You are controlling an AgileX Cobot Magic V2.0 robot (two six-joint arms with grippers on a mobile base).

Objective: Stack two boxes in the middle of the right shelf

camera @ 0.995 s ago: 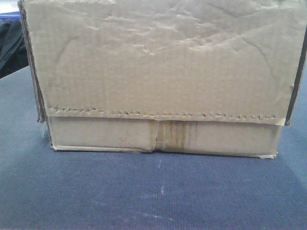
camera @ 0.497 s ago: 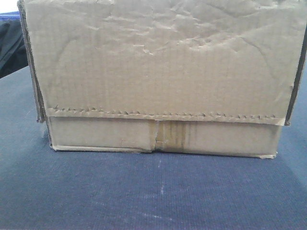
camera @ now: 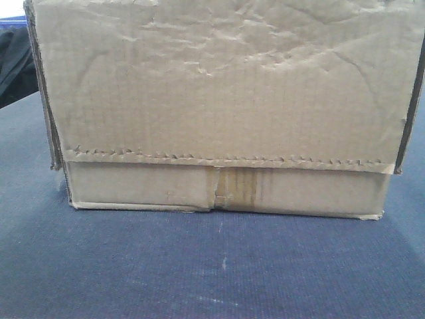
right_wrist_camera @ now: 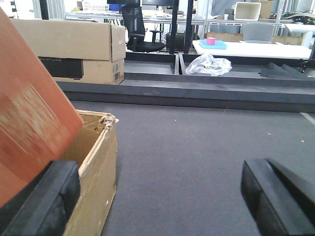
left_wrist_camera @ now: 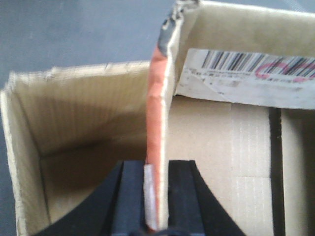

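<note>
A large brown corrugated box (camera: 219, 106) fills the front view on a dark blue-grey surface (camera: 212, 266), with a wrinkled flap, a zigzag tape edge and a glossy tape strip (camera: 236, 189) at the front middle. In the left wrist view my left gripper (left_wrist_camera: 156, 196) is shut on an upright cardboard flap (left_wrist_camera: 160, 108) with an orange-tinted edge, above the open box. A barcode label (left_wrist_camera: 246, 73) sits on a flap to the right. My right gripper (right_wrist_camera: 157, 196) is wide open. The box's side wall (right_wrist_camera: 96, 167) stands just inside its left finger (right_wrist_camera: 39, 201). The shelf is in view.
In the right wrist view grey floor (right_wrist_camera: 197, 142) stretches ahead to a low dark shelf (right_wrist_camera: 197, 91). Another brown carton (right_wrist_camera: 64, 49) stands on it at far left, beside a crumpled clear bag (right_wrist_camera: 209, 64). Office chairs and tables stand behind. A dark object (camera: 13, 63) lies left of the box.
</note>
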